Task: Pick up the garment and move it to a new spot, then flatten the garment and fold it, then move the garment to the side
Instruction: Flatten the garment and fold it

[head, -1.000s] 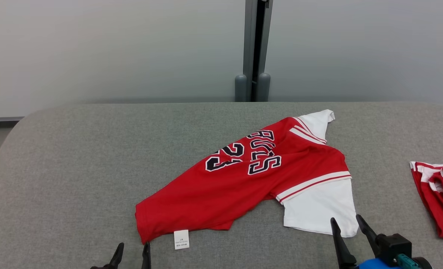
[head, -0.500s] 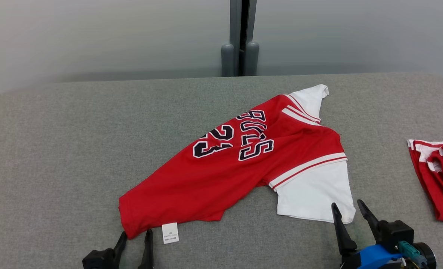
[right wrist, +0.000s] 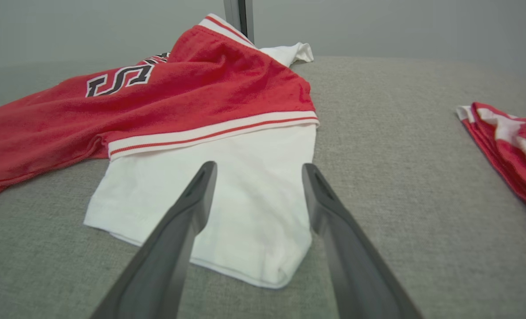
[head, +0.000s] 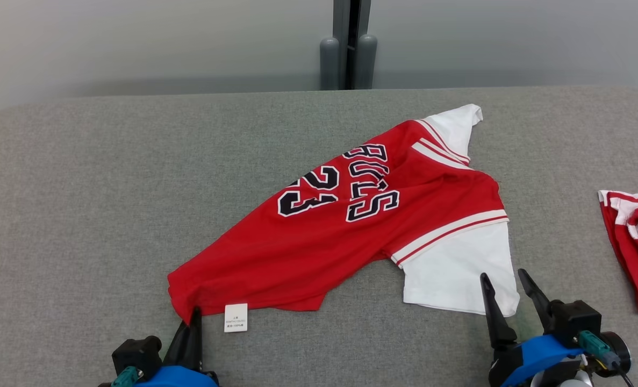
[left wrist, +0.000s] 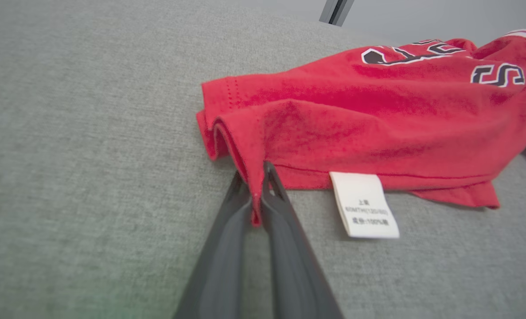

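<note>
Two-point lift at risk: only a thin hem fold [left wrist: 245, 146] of shirt [head: 351, 226] at table [head: 109, 188] centre pinched in narrow left gripper [left wrist: 252, 170] at 7 o'clock, right gripper [head: 502, 274] wide and empty over sleeve [head: 458, 274] at 5 o'clock; likely slip or lopsided drag.

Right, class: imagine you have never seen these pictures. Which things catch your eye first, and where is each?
The red jersey with dark lettering sprawls across the middle of the grey table. At its near left corner the left gripper pinches the hem, while the right gripper stands open at the near white sleeve. A second red-and-white garment lies far to the right on the table.
</note>
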